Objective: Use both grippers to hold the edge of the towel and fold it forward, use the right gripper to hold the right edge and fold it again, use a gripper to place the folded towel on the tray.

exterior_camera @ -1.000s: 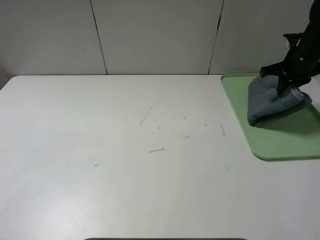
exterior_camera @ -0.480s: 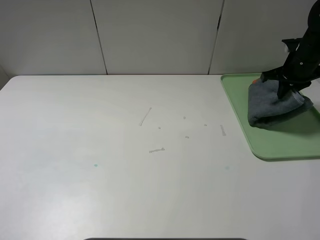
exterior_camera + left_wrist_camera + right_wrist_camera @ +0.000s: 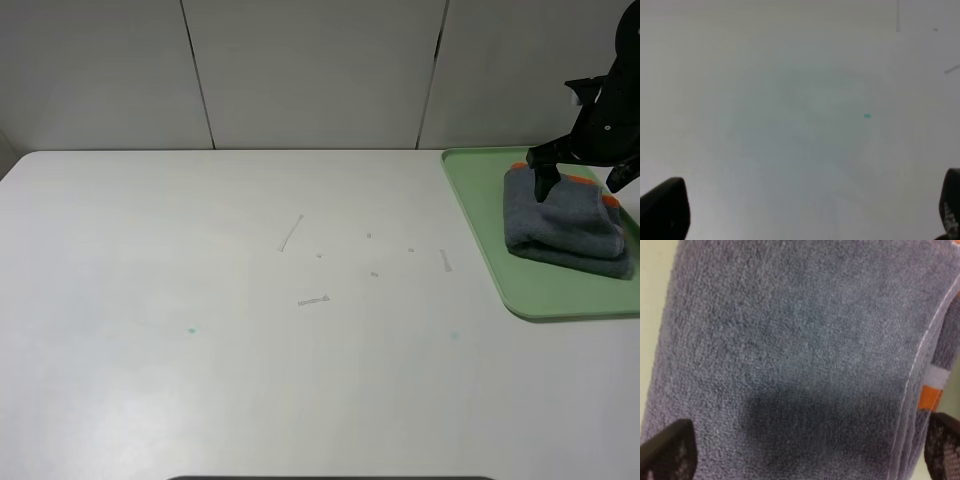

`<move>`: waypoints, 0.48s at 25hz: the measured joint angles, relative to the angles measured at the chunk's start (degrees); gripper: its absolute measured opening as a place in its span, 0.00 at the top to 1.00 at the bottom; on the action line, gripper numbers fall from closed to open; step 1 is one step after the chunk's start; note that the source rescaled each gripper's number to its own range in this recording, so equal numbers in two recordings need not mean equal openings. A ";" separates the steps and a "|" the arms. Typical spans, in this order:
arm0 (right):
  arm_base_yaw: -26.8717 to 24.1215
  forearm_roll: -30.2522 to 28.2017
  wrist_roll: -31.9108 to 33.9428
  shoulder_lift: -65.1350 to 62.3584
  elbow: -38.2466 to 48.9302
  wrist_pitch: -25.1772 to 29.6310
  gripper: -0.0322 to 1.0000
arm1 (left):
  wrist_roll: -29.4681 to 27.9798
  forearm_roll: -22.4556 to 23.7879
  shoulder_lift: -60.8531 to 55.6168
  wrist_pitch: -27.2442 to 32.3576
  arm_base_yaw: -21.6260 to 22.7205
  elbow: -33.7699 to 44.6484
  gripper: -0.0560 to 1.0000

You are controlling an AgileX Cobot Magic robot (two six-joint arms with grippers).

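The dark grey folded towel [image 3: 565, 225] lies flat on the pale green tray [image 3: 480, 220] at the far right of the table. Orange patches [image 3: 610, 200] show along its back and right edge. My right gripper [image 3: 580, 182] hovers just over the towel's back part, open, with a finger on each side and nothing held. The right wrist view is filled with terry cloth [image 3: 800, 350], a pale hem [image 3: 920, 355] and an orange patch [image 3: 929, 397] between the spread fingertips [image 3: 665, 450]. My left gripper [image 3: 807, 210] is open over bare table and out of the exterior high view.
The white table [image 3: 250, 350] carries only small scuff marks [image 3: 291, 233] near its middle and a tiny teal dot [image 3: 192, 331]. A panelled wall runs behind. The tray reaches the right edge of the exterior high view.
My right gripper has opened and let go of the towel. The towel, bunched and lifted at its back a second ago, has dropped flat onto the tray.
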 joint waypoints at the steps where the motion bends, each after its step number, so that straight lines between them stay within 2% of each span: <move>1: 0.00 0.05 0.00 0.00 0.00 0.00 0.00 | 0.00 0.00 0.00 0.00 0.00 0.00 0.00; 6: 0.00 1.36 0.00 -1.01 0.00 2.13 0.00 | 0.00 0.00 0.00 0.00 0.00 0.00 0.00; 12: 0.00 3.30 -0.19 -4.89 0.00 8.45 0.00 | 0.00 0.00 0.00 0.00 0.00 0.00 0.00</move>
